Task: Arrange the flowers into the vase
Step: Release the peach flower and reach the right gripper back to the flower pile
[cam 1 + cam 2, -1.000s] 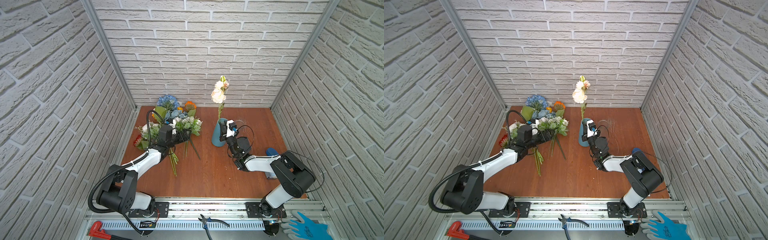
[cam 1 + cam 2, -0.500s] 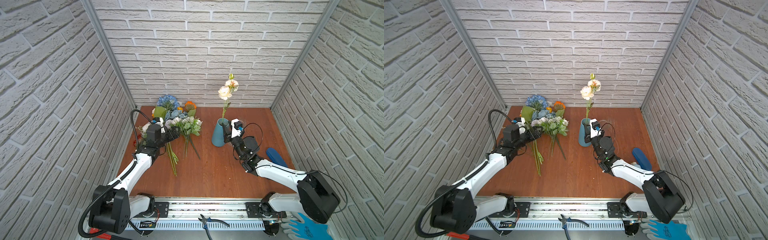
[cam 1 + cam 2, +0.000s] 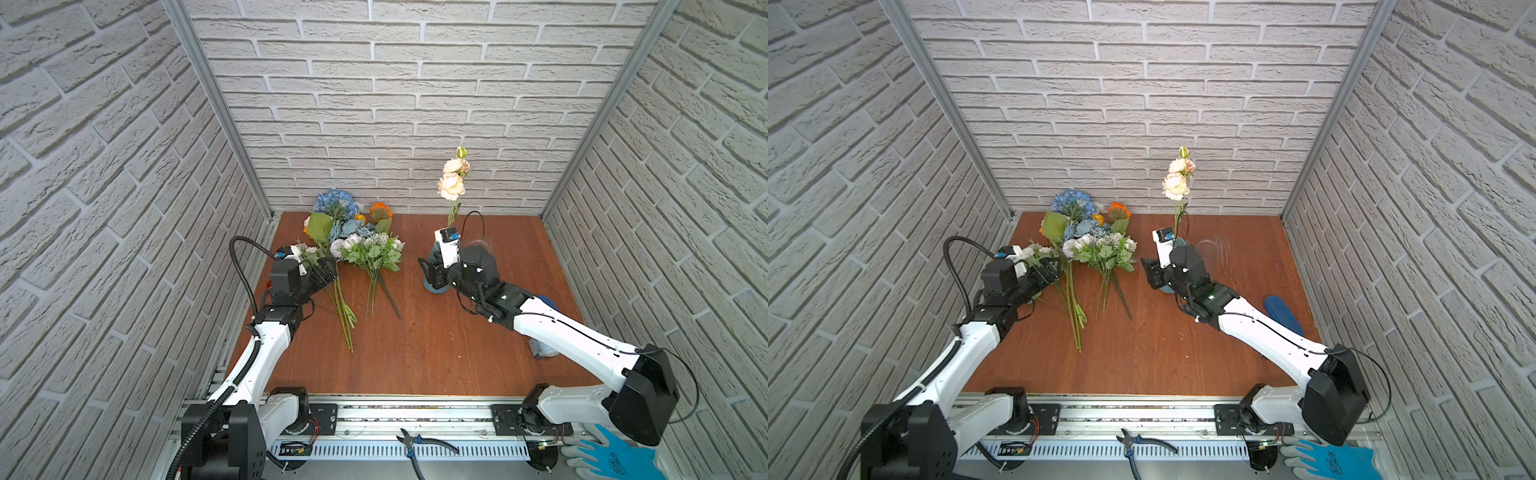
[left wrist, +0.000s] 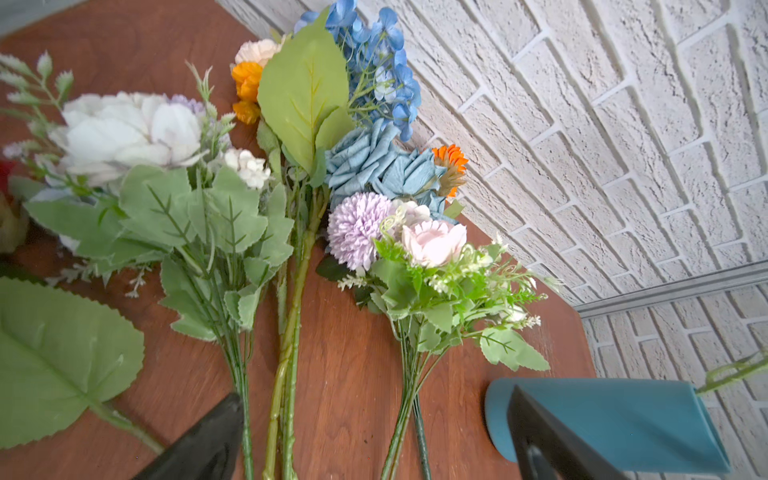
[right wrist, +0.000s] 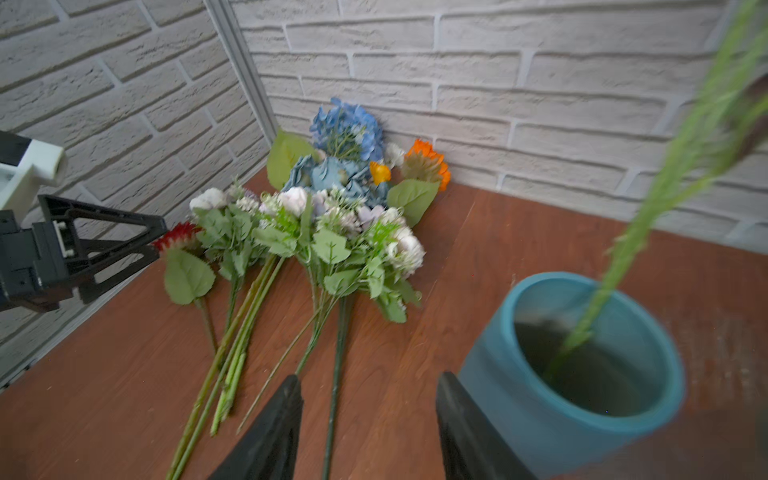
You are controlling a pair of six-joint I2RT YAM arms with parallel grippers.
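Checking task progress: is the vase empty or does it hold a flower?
Holds one: the peach flower has its green stalk down inside the teal vase; the other flowers lie on the table.

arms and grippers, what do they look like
The left arm and right arm have white links and black joints. The left carries a thick black ribbed hose; the right, thin black wires. Each wrist bears a white camera mount with a blue tab. The left gripper and right gripper have black tapered fingers.
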